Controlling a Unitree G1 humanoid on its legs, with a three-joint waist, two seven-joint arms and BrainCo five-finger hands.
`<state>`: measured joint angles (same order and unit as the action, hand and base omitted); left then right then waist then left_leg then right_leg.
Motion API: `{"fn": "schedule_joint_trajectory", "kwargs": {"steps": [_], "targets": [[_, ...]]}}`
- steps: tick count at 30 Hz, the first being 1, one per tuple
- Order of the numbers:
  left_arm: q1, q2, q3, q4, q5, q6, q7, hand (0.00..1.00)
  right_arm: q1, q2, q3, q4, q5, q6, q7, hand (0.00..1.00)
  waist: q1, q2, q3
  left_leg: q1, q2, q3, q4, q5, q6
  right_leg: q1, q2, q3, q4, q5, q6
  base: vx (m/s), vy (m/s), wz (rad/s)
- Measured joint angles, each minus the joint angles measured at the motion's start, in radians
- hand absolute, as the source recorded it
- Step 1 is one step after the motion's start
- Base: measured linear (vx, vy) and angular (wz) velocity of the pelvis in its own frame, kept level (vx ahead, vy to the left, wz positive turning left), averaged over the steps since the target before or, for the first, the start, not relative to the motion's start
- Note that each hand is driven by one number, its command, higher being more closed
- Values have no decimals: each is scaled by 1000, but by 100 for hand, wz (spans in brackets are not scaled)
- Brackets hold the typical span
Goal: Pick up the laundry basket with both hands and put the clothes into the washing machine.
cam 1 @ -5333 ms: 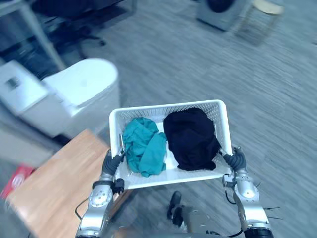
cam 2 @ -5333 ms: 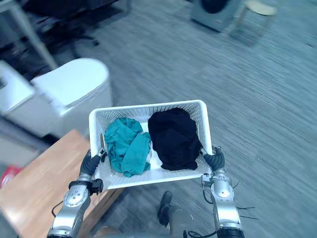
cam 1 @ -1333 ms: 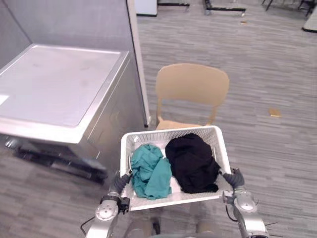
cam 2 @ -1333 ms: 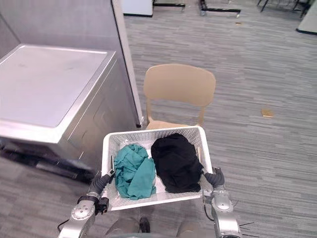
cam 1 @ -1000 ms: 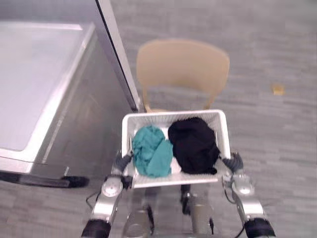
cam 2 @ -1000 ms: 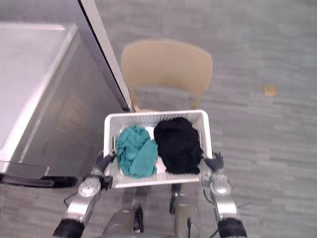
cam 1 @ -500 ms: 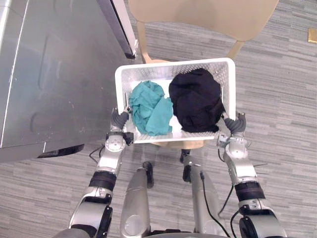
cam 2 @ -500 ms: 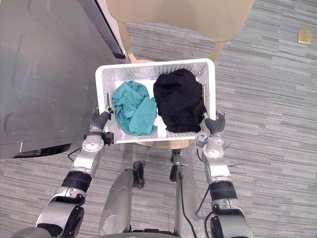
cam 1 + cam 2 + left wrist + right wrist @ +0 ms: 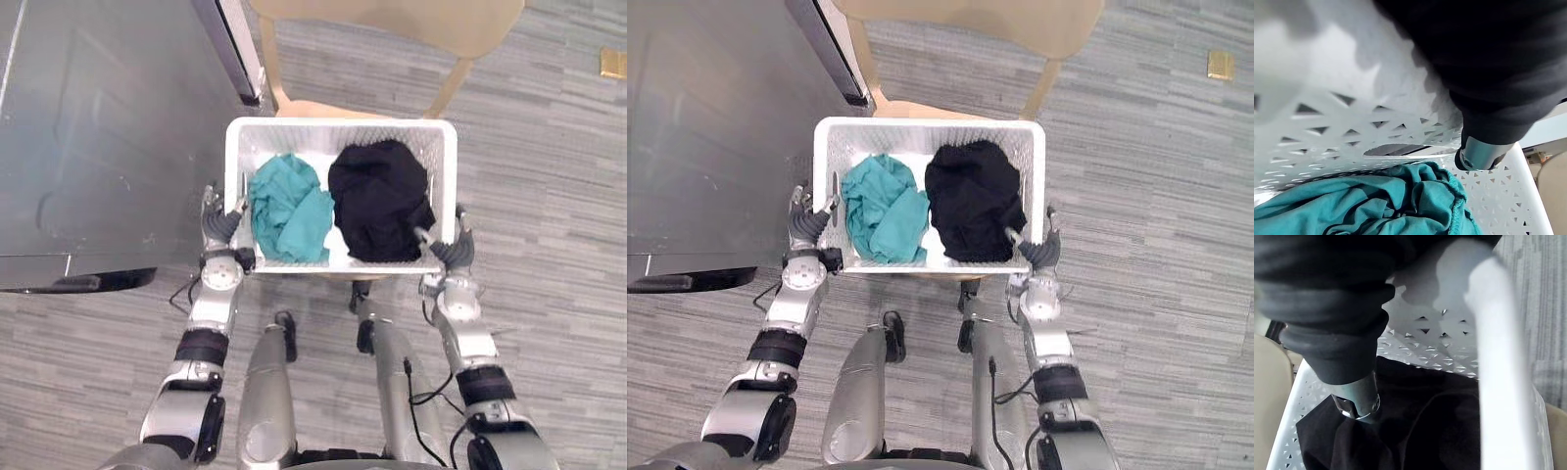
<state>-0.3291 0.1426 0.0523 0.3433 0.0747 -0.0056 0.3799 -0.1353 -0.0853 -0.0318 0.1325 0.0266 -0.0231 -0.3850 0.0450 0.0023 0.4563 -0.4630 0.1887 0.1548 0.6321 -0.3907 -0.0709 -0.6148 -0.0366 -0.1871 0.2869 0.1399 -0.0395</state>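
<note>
Left hand (image 9: 217,231) and right hand (image 9: 453,253) each open at a side wall of the white perforated laundry basket (image 9: 338,123), thumbs still inside, letting it go on a tan chair (image 9: 392,14) beside the grey washing machine (image 9: 98,127), with a crumpled teal garment (image 9: 289,211) left of a bunched black garment (image 9: 380,201) in it.
</note>
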Motion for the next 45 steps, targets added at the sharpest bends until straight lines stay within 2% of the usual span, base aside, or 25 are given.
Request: {"fn": "schedule_joint_trajectory", "kwargs": {"steps": [4, 7, 9, 14, 17, 20, 21, 24, 30, 36, 38, 39, 41, 42, 43, 44, 45], "targets": [[80, -40, 36, -118, 8, -2, 19, 0, 41, -3, 6, -141, -25, -7, 23, 0, 6, 0, 0, 26, -4, 3, -19, 8, -3, 17, -1, 2, 1, -6, -4, 46, -16, 1], [141, -83, 52, -222, 7, -10, 30, 0, 71, -4, 11, -266, -53, -35, 47, 0, 20, 0, 0, 72, -15, -4, -55, 21, -3, 51, -10, -4, 0, -20, -1, 46, -28, 10], [199, -106, 65, -297, 7, -33, 28, 0, 99, -12, 6, -321, -78, -54, 70, 0, 25, 0, -1, 98, -17, -11, -70, 22, -3, 81, -12, -15, -5, -30, 1, 26, -21, 13], [320, -126, 79, -348, 3, -47, -33, 0, 200, -21, 2, -334, -99, -57, 150, 0, 29, -1, -14, 130, -34, -16, -118, 41, 5, 108, -30, -35, -11, -42, 10, 47, -5, 16], [405, -153, 79, -343, -28, -47, -89, 0, 268, -21, -7, -309, -121, -54, 190, 0, 28, 0, -53, 176, -38, -18, -153, 53, 2, 142, -34, -50, -12, -59, 12, 121, 2, 10], [456, -166, 77, -267, -46, -48, -143, 0, 315, -20, -19, -226, -155, -47, 217, 0, 28, 1, -124, 243, -52, -27, -201, 77, 3, 195, -39, -60, -13, -85, 12, 147, 5, 13], [475, -167, 80, -206, -47, -48, -164, 0, 329, -19, -30, -171, -156, -45, 226, 0, 28, 4, -154, 273, -52, -29, -224, 86, 6, 218, -43, -63, -12, -99, 14, 109, -3, 12], [487, -165, 96, -22, -45, -42, -206, 0, 339, -18, -62, -20, -157, -34, 248, 0, 27, 4, -195, 329, -66, -38, -264, 128, 11, 270, -59, -72, -15, -117, 25, 106, -10, 19], [482, -125, 159, 365, -33, -16, -222, 0, 295, -19, -102, 346, -155, -11, 257, 0, 26, 23, -258, 413, -60, -54, -341, 136, 0, 362, -59, -113, -48, -122, 28, 5, 0, 17], [474, -116, 184, 450, -23, -13, -225, 0, 277, 2, -117, 495, -136, -9, 256, 0, 32, 24, -284, 392, -78, -119, -354, 135, -5, 385, -100, -192, -37, -132, 44, -93, 25, 47], [454, -120, 181, 453, -24, -14, -225, 0, 259, -1, -118, 527, -105, -9, 253, 0, 28, 27, -285, 328, -90, -153, -325, 132, -15, 365, -144, -251, -3, -147, 53, -106, 22, 88], [446, -120, 180, 453, -24, -14, -225, 0, 251, -1, -120, 536, -103, -9, 253, 0, 27, 27, -286, 311, -84, -143, -325, 131, -12, 359, -154, -268, -2, -147, 53, -102, -6, 112], [417, -120, 171, 475, -24, -22, -224, 0, 216, -5, -135, 565, -97, -4, 250, 0, 27, 26, -289, 272, -45, -37, -355, 134, -5, 342, -193, -323, -20, -145, 51, -89, 11, 105], [408, -119, 161, 502, -23, -24, -223, 0, 197, -18, -137, 592, -97, -3, 247, 0, 23, 26, -291, 258, -10, 34, -348, 136, -5, 342, -218, -348, -33, -137, 41, -70, 83, 87], [401, -118, 150, 535, -23, -23, -223, 0, 175, -38, -138, 619, -98, 1, 243, 0, 24, 31, -294, 245, 35, 57, -310, 136, -5, 345, -236, -364, -32, -135, 38, -42, 82, 72], [397, -118, 150, 546, -23, -23, -223, 0, 162, -44, -139, 635, -99, 2, 240, 0, 26, 30, -293, 245, 59, 67, -288, 136, -5, 348, -248, -368, -26, -135, 40, -24, 148, 54], [397, -116, 154, 557, -21, -23, -222, 0, 141, -59, -148, 661, -100, 2, 233, 0, 24, 28, -292, 246, 108, 75, -254, 136, -5, 363, -280, -383, -19, -132, 57, -10, 153, 41]]}}
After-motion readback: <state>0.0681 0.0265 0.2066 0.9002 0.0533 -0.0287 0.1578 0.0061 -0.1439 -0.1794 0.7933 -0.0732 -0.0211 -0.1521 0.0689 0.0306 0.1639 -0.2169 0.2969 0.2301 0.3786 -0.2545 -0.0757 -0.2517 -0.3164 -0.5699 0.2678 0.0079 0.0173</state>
